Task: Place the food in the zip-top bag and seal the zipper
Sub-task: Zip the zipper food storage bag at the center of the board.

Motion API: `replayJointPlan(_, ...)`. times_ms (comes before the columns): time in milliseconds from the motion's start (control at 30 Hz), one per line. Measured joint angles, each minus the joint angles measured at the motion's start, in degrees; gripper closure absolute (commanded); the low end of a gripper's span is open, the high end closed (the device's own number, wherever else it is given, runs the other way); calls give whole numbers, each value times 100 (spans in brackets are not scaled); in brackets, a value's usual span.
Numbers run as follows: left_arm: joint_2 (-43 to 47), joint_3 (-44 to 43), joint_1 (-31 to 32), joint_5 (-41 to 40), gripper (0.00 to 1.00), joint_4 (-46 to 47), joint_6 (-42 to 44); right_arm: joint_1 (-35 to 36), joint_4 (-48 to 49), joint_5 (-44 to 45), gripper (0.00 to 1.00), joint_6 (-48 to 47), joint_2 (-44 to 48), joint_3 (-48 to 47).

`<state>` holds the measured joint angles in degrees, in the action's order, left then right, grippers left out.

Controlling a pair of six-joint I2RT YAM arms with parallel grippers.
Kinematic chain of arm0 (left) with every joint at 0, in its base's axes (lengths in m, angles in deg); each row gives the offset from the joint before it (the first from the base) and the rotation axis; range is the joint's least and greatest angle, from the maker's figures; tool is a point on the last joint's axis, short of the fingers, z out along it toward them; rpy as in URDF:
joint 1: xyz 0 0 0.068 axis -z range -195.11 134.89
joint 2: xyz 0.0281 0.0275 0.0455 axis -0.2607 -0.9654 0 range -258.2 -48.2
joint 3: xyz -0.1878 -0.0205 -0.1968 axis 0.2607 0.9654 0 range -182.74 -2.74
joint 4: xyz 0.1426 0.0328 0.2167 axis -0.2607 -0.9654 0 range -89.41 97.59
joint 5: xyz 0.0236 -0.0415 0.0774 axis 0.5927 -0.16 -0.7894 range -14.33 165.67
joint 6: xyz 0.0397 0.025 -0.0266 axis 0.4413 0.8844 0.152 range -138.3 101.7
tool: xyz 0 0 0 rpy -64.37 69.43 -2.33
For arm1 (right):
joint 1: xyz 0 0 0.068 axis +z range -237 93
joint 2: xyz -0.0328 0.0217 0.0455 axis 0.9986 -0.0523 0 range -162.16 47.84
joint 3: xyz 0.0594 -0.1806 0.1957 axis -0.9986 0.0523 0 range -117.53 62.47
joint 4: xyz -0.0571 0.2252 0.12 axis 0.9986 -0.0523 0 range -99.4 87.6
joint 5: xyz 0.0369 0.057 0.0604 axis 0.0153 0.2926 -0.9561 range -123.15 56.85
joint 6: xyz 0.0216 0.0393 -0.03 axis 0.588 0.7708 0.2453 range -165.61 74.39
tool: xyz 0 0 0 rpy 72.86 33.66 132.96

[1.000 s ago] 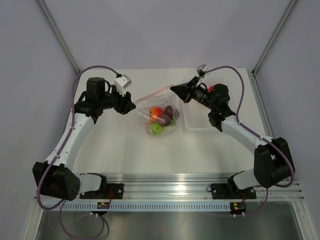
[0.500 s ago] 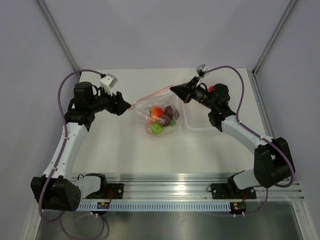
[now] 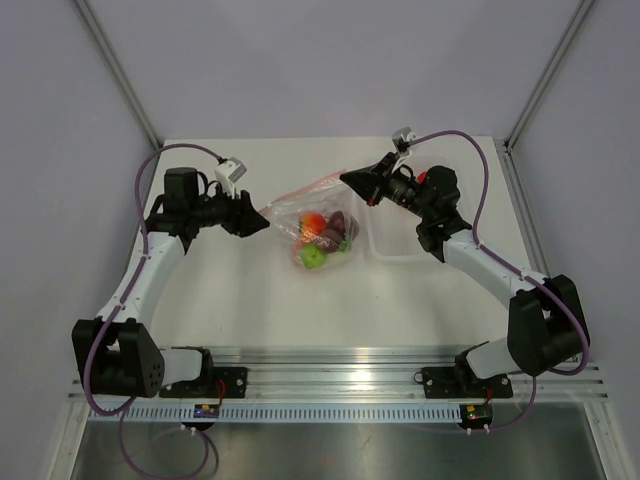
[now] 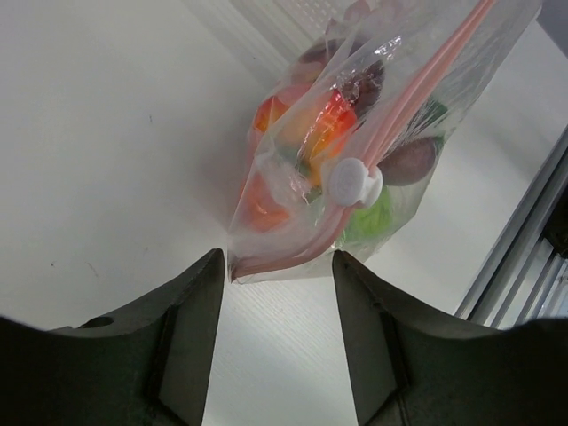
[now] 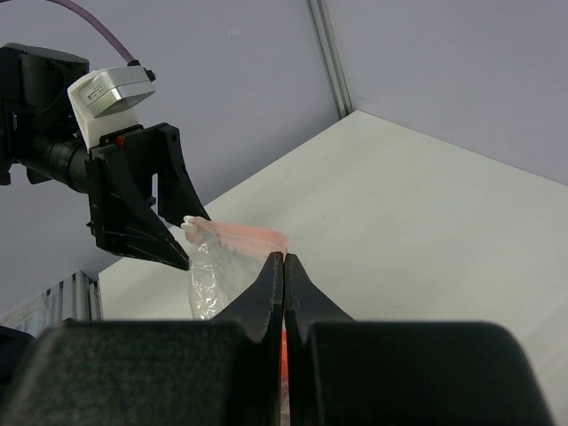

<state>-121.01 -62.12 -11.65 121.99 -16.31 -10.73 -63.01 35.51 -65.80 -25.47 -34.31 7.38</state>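
Bulging crinkly zip-top bag of bright food, pinkish zipper, white slider.

- No word, number or brand can be read in any view.
- Up and left of the clear crinkly plastic zip-top bag, the white box-shaped camera housing bears a small grey strip whose marks are too small to read.

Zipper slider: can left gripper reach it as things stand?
Probably yes. The left gripper is open, the slider sits just ahead on the zipper, and nothing stands between them.
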Motion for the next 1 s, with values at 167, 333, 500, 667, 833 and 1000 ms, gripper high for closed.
replayJointPlan(167, -11, 0, 0, 57, 85, 31, -4, -4, 2, 4, 100, 9, 0, 0)
replayJointPlan(333, -192, -153, -9, 173, 100, -319, 160, -7, 2, 7, 100, 28, 0, -2)
replayJointPlan(500, -46, -428, -11, 76, 100, -514, 166, -11, 9, 17, 100, 42, 0, -11)
replayJointPlan(667, 811, -466, -15, -341, 100, -382, 87, -13, 2, 74, 100, 44, 4, -13)
replayJointPlan(833, 1298, -741, -15, -612, 100, -319, 129, -11, 31, 354, 100, 39, 79, 0)
replayJointPlan(1000, 1204, -763, -17, -719, 88, -398, 164, -9, 197, 448, 100, 90, 109, 4)
